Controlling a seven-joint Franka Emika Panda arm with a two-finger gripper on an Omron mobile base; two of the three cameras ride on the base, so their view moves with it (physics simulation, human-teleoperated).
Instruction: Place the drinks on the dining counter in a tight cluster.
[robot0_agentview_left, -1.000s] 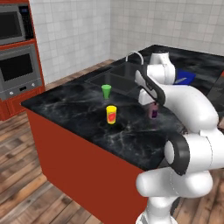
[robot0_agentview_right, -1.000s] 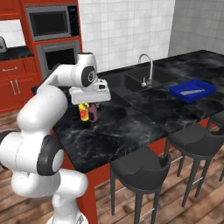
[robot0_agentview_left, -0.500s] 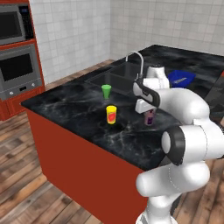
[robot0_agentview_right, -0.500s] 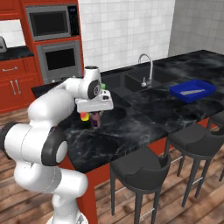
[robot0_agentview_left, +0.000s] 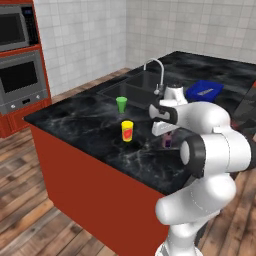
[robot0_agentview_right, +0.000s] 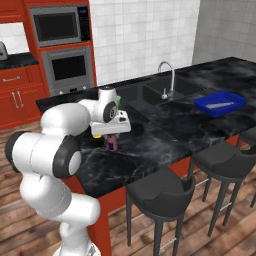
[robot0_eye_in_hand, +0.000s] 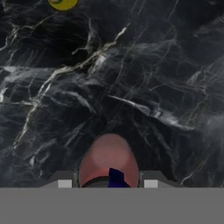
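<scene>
Holding the purple bottle in my hand, I have the fingers closed on its sides. It stands upright, long axis vertical, cap end up toward my palm, its base at the black bench; whether it touches the bench I cannot tell. It sits just right of the yellow cup, with the green cup farther back near the sink.

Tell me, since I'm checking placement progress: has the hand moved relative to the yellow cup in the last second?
Yes. In the left base view the hand, shut on the purple bottle, has come down toward the counter, right of the yellow cup.
</scene>
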